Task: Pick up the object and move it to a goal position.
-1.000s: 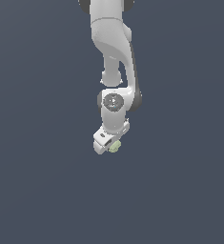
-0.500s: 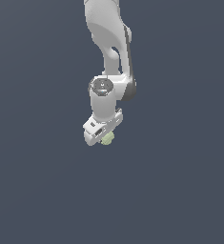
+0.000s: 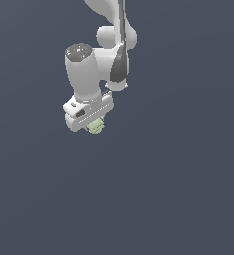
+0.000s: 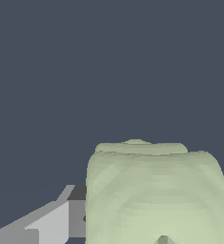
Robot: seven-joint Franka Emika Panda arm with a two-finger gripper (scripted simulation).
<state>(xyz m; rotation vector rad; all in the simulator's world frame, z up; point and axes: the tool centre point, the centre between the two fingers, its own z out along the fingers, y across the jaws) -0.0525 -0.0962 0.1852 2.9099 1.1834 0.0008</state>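
Item: white Panda arm. It is reaching down from the top edge of the exterior view, its upper links bending toward the exterior view's left, with a dark grey panel showing on the elbow joint. The thick last link is pointing downward and leaning slightly, and the wrist block beneath it is sitting tilted, its lower end toward the exterior view's left.

Item: gripper. It is hanging below the wrist block, clenched around the object, with the fingers mostly hidden behind the block in the exterior view. In the wrist view one grey finger is lying beside the object.

Item: object, a pale yellow-green lumpy blob. It is sitting between the fingers just under the gripper, raised against the plain dark grey background. In the wrist view it is filling much of the frame.
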